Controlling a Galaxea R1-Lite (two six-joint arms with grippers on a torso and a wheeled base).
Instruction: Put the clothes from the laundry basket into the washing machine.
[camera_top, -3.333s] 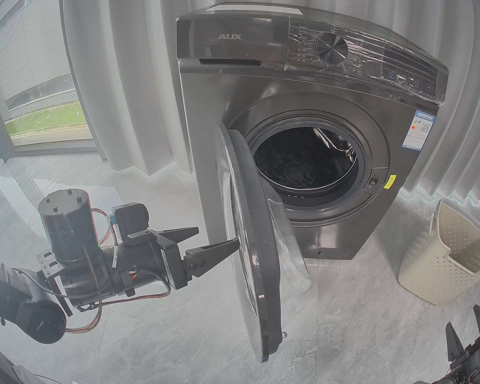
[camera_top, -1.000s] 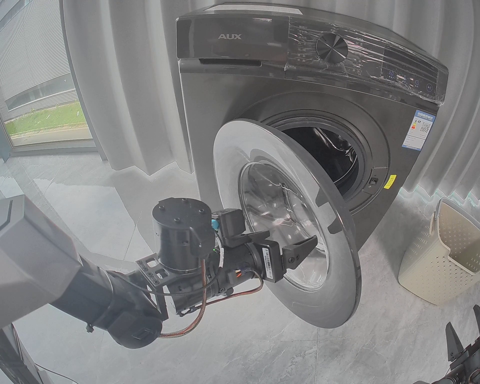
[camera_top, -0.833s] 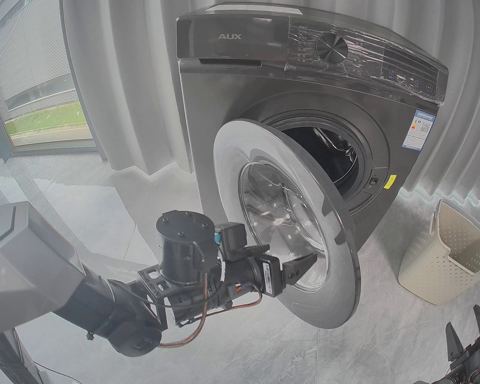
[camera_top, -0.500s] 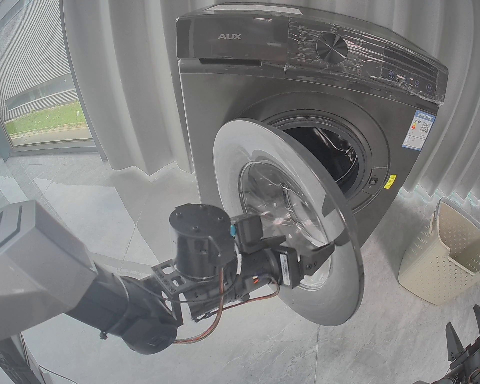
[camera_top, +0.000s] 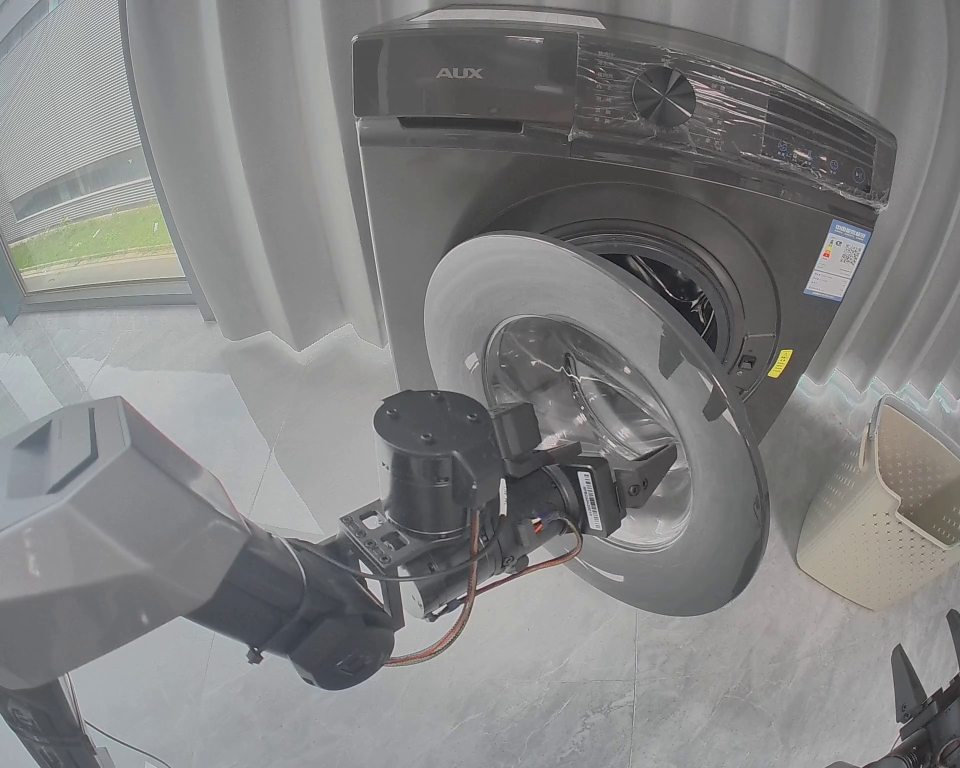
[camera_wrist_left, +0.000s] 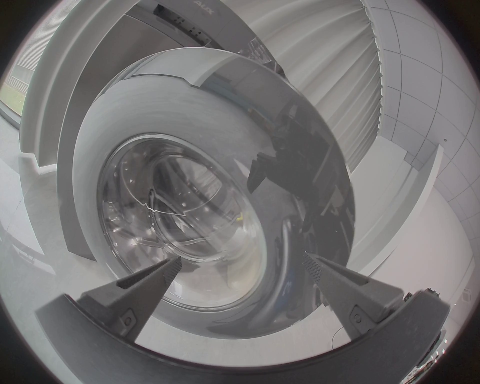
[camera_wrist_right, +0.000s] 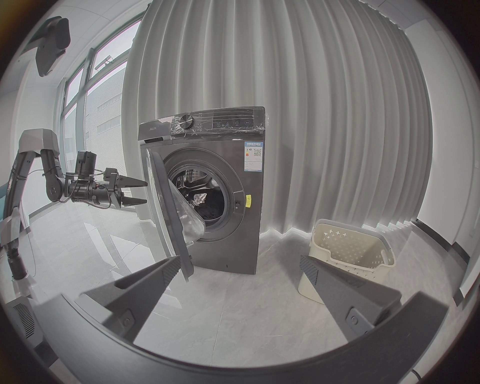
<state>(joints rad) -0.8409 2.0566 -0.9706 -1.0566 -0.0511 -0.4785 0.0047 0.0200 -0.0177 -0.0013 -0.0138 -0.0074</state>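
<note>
The grey washing machine (camera_top: 470, 190) stands ahead with its round door (camera_top: 720, 560) swung partway toward the opening. Dark laundry lies in the drum (camera_top: 690, 285), also visible in the right wrist view (camera_wrist_right: 212, 205). My left gripper (camera_top: 625, 468) is open, its fingertips against the outer face of the door by the glass window (camera_wrist_left: 170, 200); both fingers (camera_wrist_left: 150, 287) frame the door. The cream laundry basket (camera_top: 890, 510) sits on the floor right of the machine, and its inside (camera_wrist_right: 350, 245) looks empty. My right gripper (camera_wrist_right: 239, 262) hangs open and low at the right (camera_top: 930, 660), holding nothing.
White pleated curtains (camera_top: 260, 170) hang behind the machine, and a window (camera_top: 80, 180) is at the far left. Grey tiled floor (camera_top: 700, 680) lies open between the door and the basket.
The door has swung from wide open toward the drum opening. My left arm has followed it rightward and forward, its open fingers staying on the door's outer face. Basket and right gripper are unmoved.
</note>
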